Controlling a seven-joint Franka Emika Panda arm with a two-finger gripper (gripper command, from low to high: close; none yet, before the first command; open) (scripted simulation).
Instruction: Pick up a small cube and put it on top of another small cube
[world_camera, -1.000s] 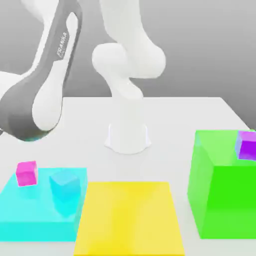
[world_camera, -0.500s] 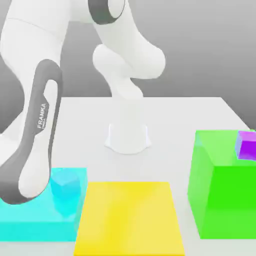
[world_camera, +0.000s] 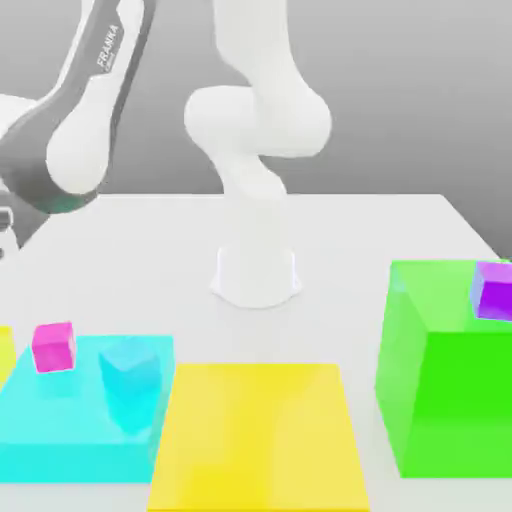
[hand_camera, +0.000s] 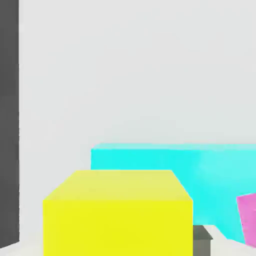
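"What's nearest, taking the cyan block (world_camera: 85, 410) as the landmark?"

"The broad yellow slab (world_camera: 255, 440), just beside it toward the exterior view's right. I can't tell whether the two touch."

"And past that slab?"

"A tall green block (world_camera: 465, 400), well apart from the cyan one, farther to the exterior view's right. There's a purple cube (world_camera: 495, 292) up on top of it."

"What's sitting on the cyan block itself?"

"Two small ones, apart from each other. The blue cube (world_camera: 131, 370) is nearer its edge on the exterior view's right; the pink cube (world_camera: 54, 347) is toward the other side, near the far edge."

"So which small cube has the robot got?"

"The yellow cube (hand_camera: 118, 227). The jaws (hand_camera: 118, 245) are closed on its sides, only as far apart as the cube is wide. One grey fingertip (hand_camera: 202, 246) shows right against it in the hand view; the other I can't make out."

"Where is it holding that?"

"Just beside the cyan block, off toward the exterior view's left. I can't judge how high it is, but it isn't on top of any other cube."

"And farthest back?"

"The white arm (world_camera: 257, 200), its base (world_camera: 256, 280) standing on the pale counter (world_camera: 350, 260) beyond the cyan block, over toward the exterior view's right."
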